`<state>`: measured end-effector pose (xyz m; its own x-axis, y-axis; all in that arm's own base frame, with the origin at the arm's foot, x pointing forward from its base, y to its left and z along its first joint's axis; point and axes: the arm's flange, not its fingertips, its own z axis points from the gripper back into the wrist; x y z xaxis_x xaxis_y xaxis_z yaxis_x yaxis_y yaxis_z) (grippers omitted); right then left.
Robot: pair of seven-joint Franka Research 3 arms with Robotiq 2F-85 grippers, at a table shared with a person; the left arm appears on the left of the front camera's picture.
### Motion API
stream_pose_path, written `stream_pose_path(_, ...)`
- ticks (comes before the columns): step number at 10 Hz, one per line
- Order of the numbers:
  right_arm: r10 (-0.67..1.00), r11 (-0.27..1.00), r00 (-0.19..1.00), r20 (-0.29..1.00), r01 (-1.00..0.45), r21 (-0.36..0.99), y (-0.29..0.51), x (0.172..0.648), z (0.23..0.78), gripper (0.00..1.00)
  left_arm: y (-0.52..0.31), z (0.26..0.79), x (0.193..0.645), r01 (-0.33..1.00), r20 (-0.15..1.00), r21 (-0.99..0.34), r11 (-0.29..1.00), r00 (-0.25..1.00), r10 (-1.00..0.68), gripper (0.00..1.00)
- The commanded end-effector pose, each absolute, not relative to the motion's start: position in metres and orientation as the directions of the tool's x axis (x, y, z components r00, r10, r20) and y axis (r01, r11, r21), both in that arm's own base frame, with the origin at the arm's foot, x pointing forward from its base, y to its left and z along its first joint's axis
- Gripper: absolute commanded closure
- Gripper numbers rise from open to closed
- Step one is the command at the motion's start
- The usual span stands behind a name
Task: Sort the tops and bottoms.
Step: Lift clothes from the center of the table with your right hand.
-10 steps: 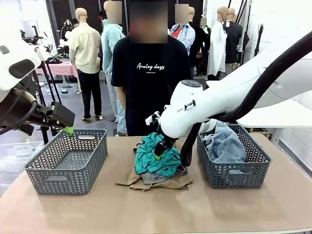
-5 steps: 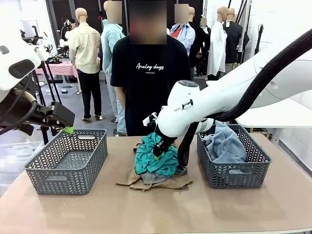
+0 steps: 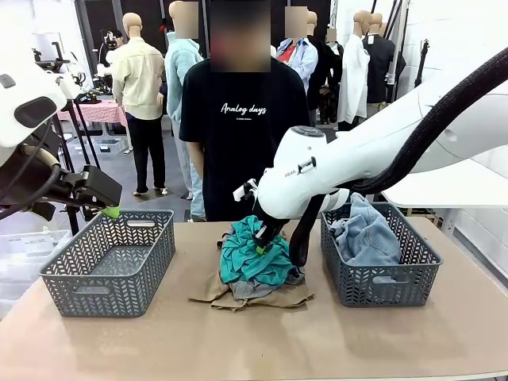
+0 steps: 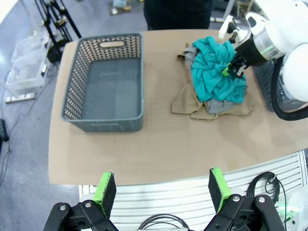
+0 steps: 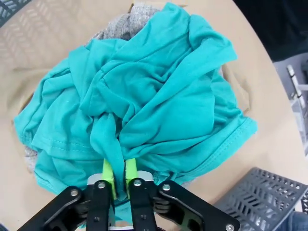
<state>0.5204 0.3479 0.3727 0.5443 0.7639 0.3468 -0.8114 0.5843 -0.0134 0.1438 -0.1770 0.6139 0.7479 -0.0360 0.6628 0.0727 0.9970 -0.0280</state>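
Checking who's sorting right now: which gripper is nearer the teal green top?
Right. The right gripper is shut on a fold of the teal green top; the left gripper hangs open by the left basket, far from the top.

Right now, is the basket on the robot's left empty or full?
Empty. The left basket shows a bare grey floor, nothing inside; the teal top lies outside it, mid-table.

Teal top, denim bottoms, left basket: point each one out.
teal top [image 3: 248,262], front view, on its crumpled middle.
denim bottoms [image 3: 369,238], front view, on its faded upper fold.
left basket [image 3: 107,287], front view, on its near wall.
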Motion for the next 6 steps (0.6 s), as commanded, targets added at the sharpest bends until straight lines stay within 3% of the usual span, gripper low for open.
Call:
stream_pose_path(1,0.738,0.607,0.560,0.377,-0.795,-0.008,0.345,0.515,0.383,1.00,-0.175,0.616,0.142,0.092,0.658,-0.026,0.995,0.752,-0.052,0.00)
stream_pose_path(3,0.703,0.624,0.536,0.466,-0.780,-0.044,0.338,0.503,0.410,1.00,-0.175,0.616,0.142,0.092,0.658,-0.026,0.995,0.752,-0.052,0.00)
stream_pose_path(6,0.662,0.656,0.428,0.615,-0.729,-0.198,0.320,0.477,0.499,1.00,-0.175,0.616,0.142,0.092,0.658,-0.026,0.995,0.752,-0.052,0.00)
